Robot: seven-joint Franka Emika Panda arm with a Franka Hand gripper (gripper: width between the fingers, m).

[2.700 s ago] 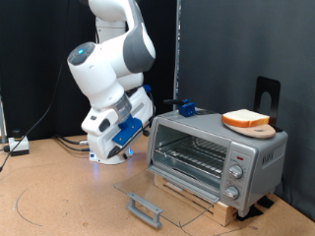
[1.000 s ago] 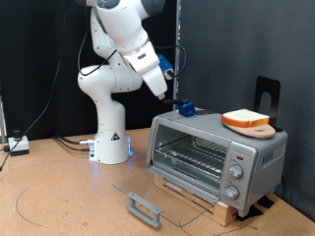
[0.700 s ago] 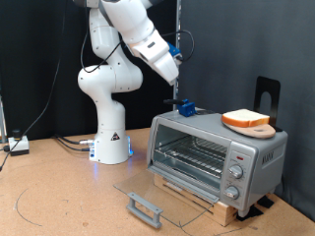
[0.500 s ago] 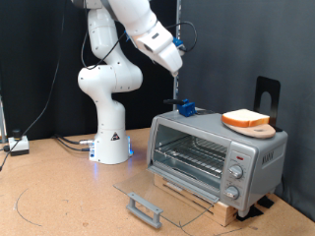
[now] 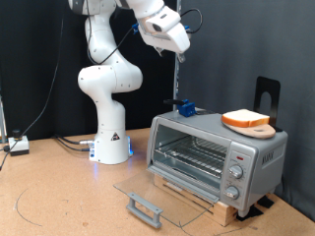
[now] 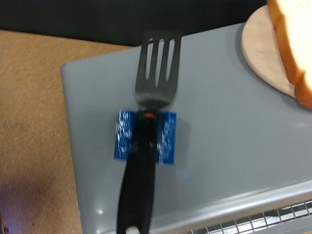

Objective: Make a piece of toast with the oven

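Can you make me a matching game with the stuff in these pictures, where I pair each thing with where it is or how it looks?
Things:
1. piece of toast
2. oven door
3. spatula
4. gripper

Places or states:
A. dropped open, lying flat in front of the oven
B. up in the air above the oven
C. on a round wooden board on the oven's top
D. held in a blue holder on the oven's top

Right pairs: 1-C, 2-A, 3-D, 4-B
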